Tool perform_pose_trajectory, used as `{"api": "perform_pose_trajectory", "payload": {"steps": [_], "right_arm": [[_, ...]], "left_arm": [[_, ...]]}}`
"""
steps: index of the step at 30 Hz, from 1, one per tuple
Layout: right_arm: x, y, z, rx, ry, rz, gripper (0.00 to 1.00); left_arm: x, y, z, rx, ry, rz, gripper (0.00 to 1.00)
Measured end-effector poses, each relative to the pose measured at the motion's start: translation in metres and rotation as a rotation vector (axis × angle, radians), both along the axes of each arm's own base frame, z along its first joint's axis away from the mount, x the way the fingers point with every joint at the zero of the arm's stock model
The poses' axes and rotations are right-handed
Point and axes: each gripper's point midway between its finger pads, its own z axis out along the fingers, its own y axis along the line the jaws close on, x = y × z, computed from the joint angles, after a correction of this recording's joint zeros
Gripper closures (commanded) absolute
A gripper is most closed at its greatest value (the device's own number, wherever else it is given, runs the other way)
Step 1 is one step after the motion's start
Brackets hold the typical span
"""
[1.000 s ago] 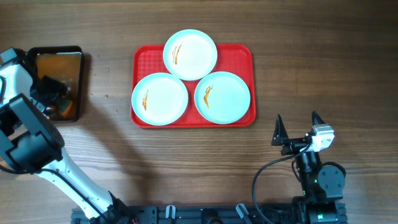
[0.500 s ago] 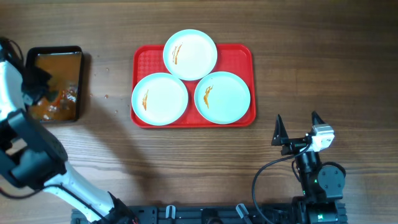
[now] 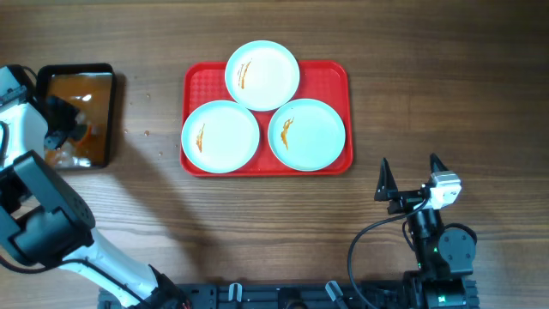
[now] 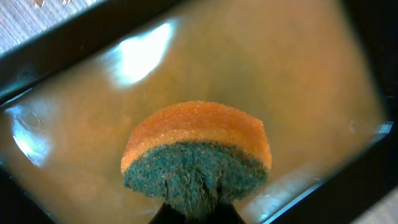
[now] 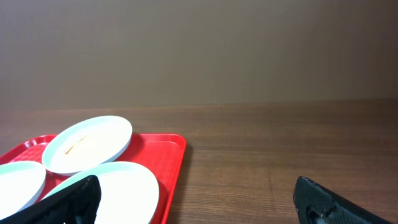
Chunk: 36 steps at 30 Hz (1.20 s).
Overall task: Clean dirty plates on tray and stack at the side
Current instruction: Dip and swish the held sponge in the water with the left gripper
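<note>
Logging right gripper (image 3: 408, 161) nearest, parked level, pointing forward over the near right of the wooden table (image 3: 446, 77), fingers splayed wide and gripping nothing. Finding no shift there against a second back. Looking through its wrist camera: seeing both finger ends at the bottom corners, well apart. Moving outward: noting red tray (image 3: 328, 81) lying mid-table and carrying all three plates. Marking near-left plate (image 3: 220, 136) and near-right plate (image 3: 307, 134) side by side along the near rim, almost touching. Noting one orange-brown streak on each, (image 3: 202, 137) on the left one. Marking far plate (image 3: 262, 75) behind and between them, hanging over the tray's far rim, streaked left of centre and meeting both neighbours' edges. Not managing to tell whether touching or overlapping there. Recording no change in tray or plates over the last second. Turning to the left side: spotting left gripper (image 3: 67, 129) over black tray (image 3: 112, 112), clamped on a sponge (image 4: 198, 149). Pinching the green scouring side, with the orange side pointing toward the brown liquid (image 4: 280, 81). Not managing to tell whether the sponge is touching the liquid. Comparing back: hovering over the tray's near end a second ago, swinging toward its left rim half a second ago, now sitting nearer the middle.
</note>
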Motion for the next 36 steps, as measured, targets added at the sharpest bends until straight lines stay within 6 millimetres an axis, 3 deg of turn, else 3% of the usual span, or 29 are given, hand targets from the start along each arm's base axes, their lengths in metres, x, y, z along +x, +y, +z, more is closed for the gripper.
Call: {"api": "perform_pose_trajectory", "payload": {"steps": [1, 3, 6, 8, 10, 11, 12, 14, 15, 17, 18, 19, 20, 22, 26, 27, 28, 30, 32, 33, 35, 36], "right_arm": [[0.0, 0.0, 0.0, 0.0, 0.0, 0.0, 0.0], [0.0, 0.0, 0.0, 0.0, 0.0, 0.0, 0.0], [0.0, 0.0, 0.0, 0.0, 0.0, 0.0, 0.0], [0.0, 0.0, 0.0, 0.0, 0.0, 0.0, 0.0], [0.0, 0.0, 0.0, 0.0, 0.0, 0.0, 0.0], [0.0, 0.0, 0.0, 0.0, 0.0, 0.0, 0.0], [0.0, 0.0, 0.0, 0.0, 0.0, 0.0, 0.0], [0.0, 0.0, 0.0, 0.0, 0.0, 0.0, 0.0], [0.0, 0.0, 0.0, 0.0, 0.0, 0.0, 0.0], [0.0, 0.0, 0.0, 0.0, 0.0, 0.0, 0.0], [0.0, 0.0, 0.0, 0.0, 0.0, 0.0, 0.0], [0.0, 0.0, 0.0, 0.0, 0.0, 0.0, 0.0], [0.0, 0.0, 0.0, 0.0, 0.0, 0.0, 0.0], [0.0, 0.0, 0.0, 0.0, 0.0, 0.0, 0.0], [0.0, 0.0, 0.0, 0.0, 0.0, 0.0, 0.0], [0.0, 0.0, 0.0, 0.0, 0.0, 0.0, 0.0], [0.0, 0.0, 0.0, 0.0, 0.0, 0.0, 0.0], [0.0, 0.0, 0.0, 0.0, 0.0, 0.0, 0.0], [0.0, 0.0, 0.0, 0.0, 0.0, 0.0, 0.0], [0.0, 0.0, 0.0, 0.0, 0.0, 0.0, 0.0], [0.0, 0.0, 0.0, 0.0, 0.0, 0.0, 0.0], [0.0, 0.0, 0.0, 0.0, 0.0, 0.0, 0.0]], "left_arm": [[0.007, -0.001, 0.011, 0.003, -0.045, -0.01, 0.96], [0.031, -0.003, 0.063, 0.034, -0.233, -0.055, 0.96], [0.053, -0.014, 0.17, 0.119, -0.541, -0.151, 0.96], [0.051, -0.026, 0.241, 0.19, -0.704, -0.205, 0.96], [0.049, -0.027, 0.252, 0.207, -0.727, -0.209, 0.96], [0.052, -0.025, 0.243, 0.198, -0.712, -0.205, 0.96], [0.057, -0.021, 0.216, 0.167, -0.668, -0.2, 0.96], [0.064, -0.016, 0.141, 0.075, -0.533, -0.178, 0.96], [0.061, -0.015, 0.085, -0.001, -0.426, -0.158, 0.96], [0.044, -0.019, 0.022, -0.104, -0.298, -0.131, 0.96], [0.038, -0.019, 0.009, -0.139, -0.282, -0.123, 0.96], [0.036, -0.017, 0.012, -0.165, -0.306, -0.125, 0.96], [0.042, -0.014, 0.027, -0.176, -0.379, -0.146, 0.96], [0.051, -0.009, 0.078, -0.167, -0.547, -0.203, 0.96], [0.048, -0.018, 0.208, -0.067, -0.838, -0.297, 0.96], [0.044, -0.022, 0.226, -0.049, -0.864, -0.309, 0.96], [0.041, -0.024, 0.232, -0.047, -0.855, -0.295, 0.96], [0.037, -0.02, 0.209, -0.067, -0.767, -0.217, 0.96], [0.04, -0.009, 0.159, -0.105, -0.655, -0.146, 0.96], [0.041, -0.007, 0.12, -0.159, -0.579, -0.116, 0.96], [0.03, -0.016, 0.02, -0.336, -0.404, -0.056, 0.96], [0.027, -0.02, 0.008, -0.38, -0.395, -0.049, 0.96]]}}
